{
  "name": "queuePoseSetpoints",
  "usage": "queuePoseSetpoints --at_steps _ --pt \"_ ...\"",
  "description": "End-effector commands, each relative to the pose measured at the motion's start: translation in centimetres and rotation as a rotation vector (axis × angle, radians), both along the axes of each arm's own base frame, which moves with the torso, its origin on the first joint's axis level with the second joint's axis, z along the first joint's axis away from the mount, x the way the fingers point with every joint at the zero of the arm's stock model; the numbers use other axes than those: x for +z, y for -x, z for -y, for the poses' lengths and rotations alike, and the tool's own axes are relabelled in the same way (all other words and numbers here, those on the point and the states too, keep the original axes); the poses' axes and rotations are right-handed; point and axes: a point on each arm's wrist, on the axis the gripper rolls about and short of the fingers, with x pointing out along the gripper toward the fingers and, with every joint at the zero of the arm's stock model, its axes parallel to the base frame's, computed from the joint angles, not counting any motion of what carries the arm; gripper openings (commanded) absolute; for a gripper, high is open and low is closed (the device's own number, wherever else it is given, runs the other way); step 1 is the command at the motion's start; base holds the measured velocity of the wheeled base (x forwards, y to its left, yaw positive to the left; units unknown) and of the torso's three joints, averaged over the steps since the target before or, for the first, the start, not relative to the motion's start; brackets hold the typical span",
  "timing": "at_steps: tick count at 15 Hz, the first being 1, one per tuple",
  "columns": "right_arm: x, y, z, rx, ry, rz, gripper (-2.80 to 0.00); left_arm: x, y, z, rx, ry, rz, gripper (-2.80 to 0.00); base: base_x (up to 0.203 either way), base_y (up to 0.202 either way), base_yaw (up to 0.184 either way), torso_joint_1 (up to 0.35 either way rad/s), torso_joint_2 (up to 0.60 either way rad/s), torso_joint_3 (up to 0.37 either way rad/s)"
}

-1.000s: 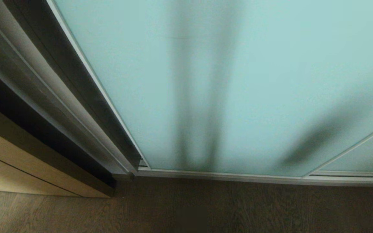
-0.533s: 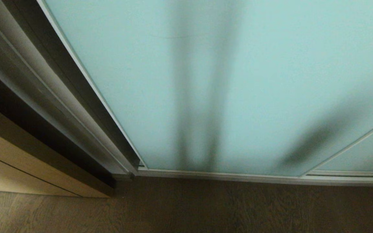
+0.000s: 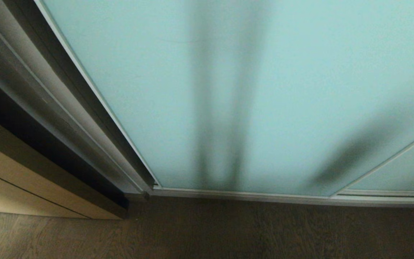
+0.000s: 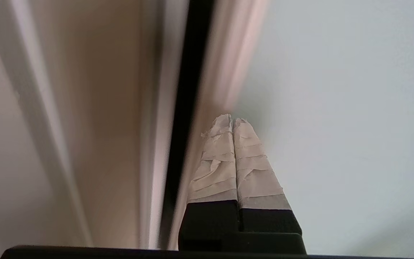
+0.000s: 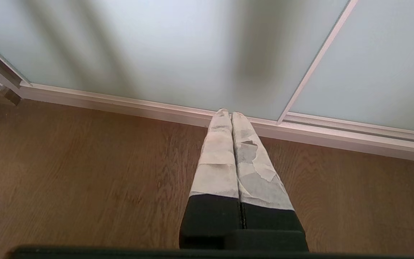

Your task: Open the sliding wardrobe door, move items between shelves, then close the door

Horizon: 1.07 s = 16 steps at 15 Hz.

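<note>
The sliding wardrobe door is a tall frosted panel of pale blue-green glass in a thin silver metal frame, filling the head view from about 11 o'clock round to 3 o'clock. It stands upright on the bottom track, its lower rail running level along the floor line at 6 o'clock. Its left edge slants from 11 o'clock down toward 7 o'clock, beside a dark gap. Soft dark vertical bands show on the glass (whether shadows or things behind it, I cannot tell). At 4 o'clock its right frame edge meets a second matching panel.
</note>
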Motion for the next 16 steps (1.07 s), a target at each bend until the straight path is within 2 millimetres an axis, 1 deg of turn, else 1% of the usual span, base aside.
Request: queuePoseSetpoints --at_steps 1,3,4,5,6,8,10,12,14,15,16 --pt "0.0 0.0 0.0 0.001 0.000 0.002 -2.80 0.3 3.2 -0.3 -0.121 -0.052 0.046 -2.80 0.000 0.000 0.000 0.000 0.00 0.000" --pt "0.0 0.0 0.0 0.001 0.000 0.002 -2.80 -0.7 5.1 -0.6 -0.162 -0.091 -0.040 -2.80 0.000 0.000 0.000 0.000 0.00 0.000" --pt "0.0 0.0 0.0 0.001 0.000 0.002 -2.80 -1.4 5.7 -0.7 -0.161 -0.111 -0.087 -2.80 0.000 0.000 0.000 0.000 0.00 0.000" --pt "0.0 0.0 0.0 0.001 0.000 0.002 -2.80 -2.4 5.8 -0.7 -0.154 -0.127 -0.136 -2.80 0.000 0.000 0.000 0.000 0.00 0.000" --pt "0.0 0.0 0.0 0.001 0.000 0.002 -2.80 -3.8 5.8 -0.8 -0.135 -0.151 -0.190 -2.80 0.000 0.000 0.000 0.000 0.00 0.000" --pt "0.0 0.0 0.0 0.001 0.000 0.002 -2.80 -7.3 6.8 -1.2 -0.062 -0.190 -0.283 -2.80 0.000 0.000 0.000 0.000 0.00 0.000" --pt "0.0 0.0 0.0 0.001 0.000 0.002 -2.80 -12.3 8.8 -1.7 0.006 -0.207 -0.385 -2.80 0.000 0.000 0.000 0.000 0.00 0.000" --pt "0.0 0.0 0.0 0.001 0.000 0.002 -2.80 -18.2 10.6 -2.1 0.056 -0.218 -0.494 -2.80 0.000 0.000 0.000 0.000 0.00 0.000" --pt "0.0 0.0 0.0 0.001 0.000 0.002 -2.80 -24.1 13.1 -2.4 0.100 -0.216 -0.540 -2.80 0.000 0.000 0.000 0.000 0.00 0.000" --pt "0.0 0.0 0.0 0.001 0.000 0.002 -2.80 -27.0 14.1 -2.5 0.112 -0.216 -0.558 -2.80 0.000 0.000 0.000 0.000 0.00 0.000" --pt "0.0 0.0 0.0 0.001 0.000 0.002 -2.80 -29.9 14.3 -2.5 0.122 -0.215 -0.596 -2.80 0.000 0.000 0.000 0.000 0.00 0.000"
